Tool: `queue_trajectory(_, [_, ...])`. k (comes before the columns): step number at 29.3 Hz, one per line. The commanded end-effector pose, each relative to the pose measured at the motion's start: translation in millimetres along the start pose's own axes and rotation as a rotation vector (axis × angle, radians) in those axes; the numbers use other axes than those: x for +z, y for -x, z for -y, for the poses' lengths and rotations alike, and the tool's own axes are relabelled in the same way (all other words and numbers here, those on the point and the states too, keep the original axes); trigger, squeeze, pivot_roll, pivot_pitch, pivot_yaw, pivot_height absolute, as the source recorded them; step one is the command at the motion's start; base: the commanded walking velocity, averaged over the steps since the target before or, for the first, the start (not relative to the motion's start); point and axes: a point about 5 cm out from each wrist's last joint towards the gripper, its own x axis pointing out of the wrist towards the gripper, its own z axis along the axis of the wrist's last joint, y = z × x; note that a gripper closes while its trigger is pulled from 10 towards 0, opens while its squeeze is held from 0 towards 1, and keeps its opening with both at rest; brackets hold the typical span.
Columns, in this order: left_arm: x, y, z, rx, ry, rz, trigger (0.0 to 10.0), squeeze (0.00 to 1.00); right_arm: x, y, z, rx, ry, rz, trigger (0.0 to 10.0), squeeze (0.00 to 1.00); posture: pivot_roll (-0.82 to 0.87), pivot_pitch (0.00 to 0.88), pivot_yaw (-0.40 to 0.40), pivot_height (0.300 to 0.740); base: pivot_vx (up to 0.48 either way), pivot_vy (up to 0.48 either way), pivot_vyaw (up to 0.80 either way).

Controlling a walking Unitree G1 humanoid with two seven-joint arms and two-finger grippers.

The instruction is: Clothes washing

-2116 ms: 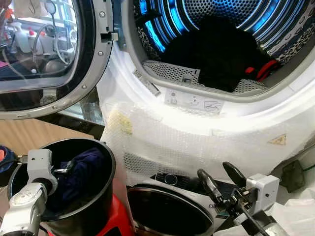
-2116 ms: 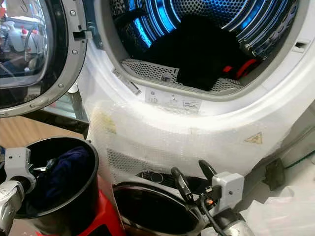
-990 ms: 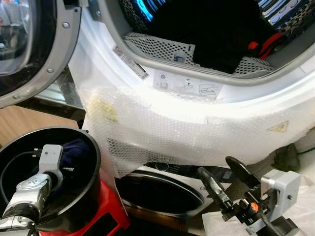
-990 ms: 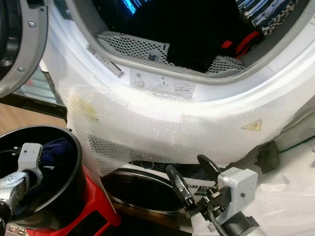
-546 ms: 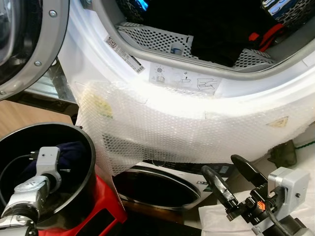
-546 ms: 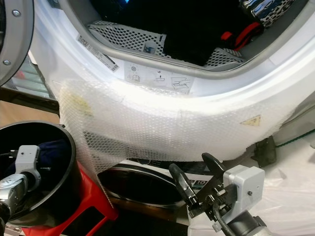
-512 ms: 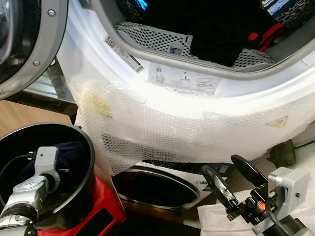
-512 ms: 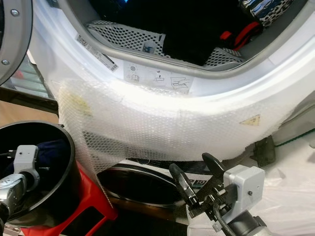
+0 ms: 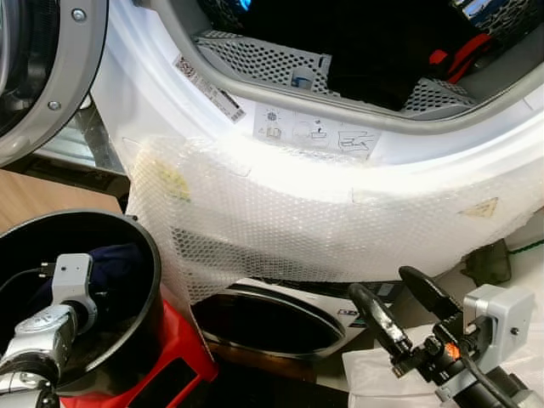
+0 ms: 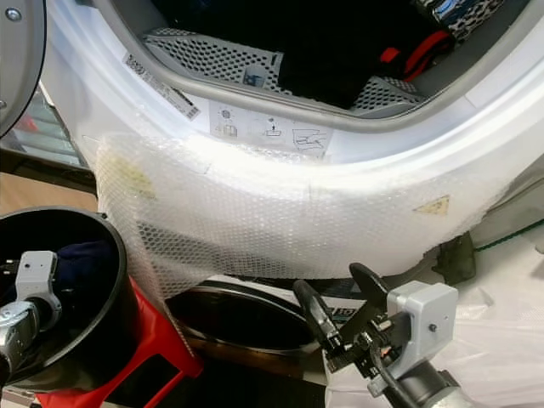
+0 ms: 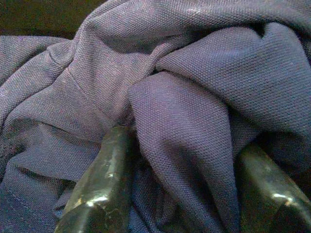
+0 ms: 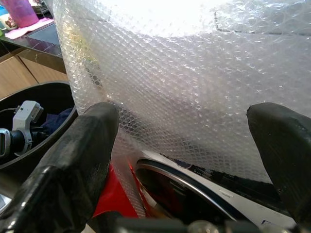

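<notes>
Tilting further down, the head camera's picture is shifted from two seconds ago — less of the drum is seen, more of the bubble wrap (image 9: 340, 229) taped over the white front of the upper machine (image 9: 153, 102). The things themselves are not moved. Compared with that earlier frame, the left gripper (image 11: 180, 189) is sunk deeper into the black bucket (image 9: 144, 293), with only its grey wrist block seen above the rim.

Inside the bucket the navy garment (image 11: 160, 97) is met: in the left wrist view a thick fold of the knit cloth is bunched between the two black fingers (image 11: 99, 189), one finger on each side, both pressed against the fabric. The fingers are spread about halfway and the fold is packed between them — whether it is actually pinched cannot be told.

Low on the right, the right gripper (image 9: 406, 316) is held with its fingers spread wide and nothing between them, near the closed round door of the lower machine (image 9: 263, 323), the bubble wrap ahead of it.

Up in the open drum, dark clothes (image 9: 382, 51) with a red piece (image 9: 459, 55) are seen lying behind the perforated lip.
</notes>
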Motion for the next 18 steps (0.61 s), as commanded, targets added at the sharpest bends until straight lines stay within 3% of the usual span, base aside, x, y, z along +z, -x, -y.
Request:
queue_trajectory(1, [-11.8, 3.5, -5.6, 0.013, 0.006, -0.045, 0.0, 0.0, 3.5, 3.2, -1.3, -0.003, 0.012, 0.002, 10.0, 0.0, -0.23, 0.295, -0.169, 0.74, 0.0, 0.0, 0.0])
queue_trajectory(18, [-5.4, 11.3, -22.7, 0.055, 0.037, 0.021, 0.0, 0.0, -4.8, -9.5, 0.5, 0.022, -0.021, 0.003, 10.0, 0.0, -0.13, 0.249, -0.155, 0.74, 0.0, 0.0, 0.0])
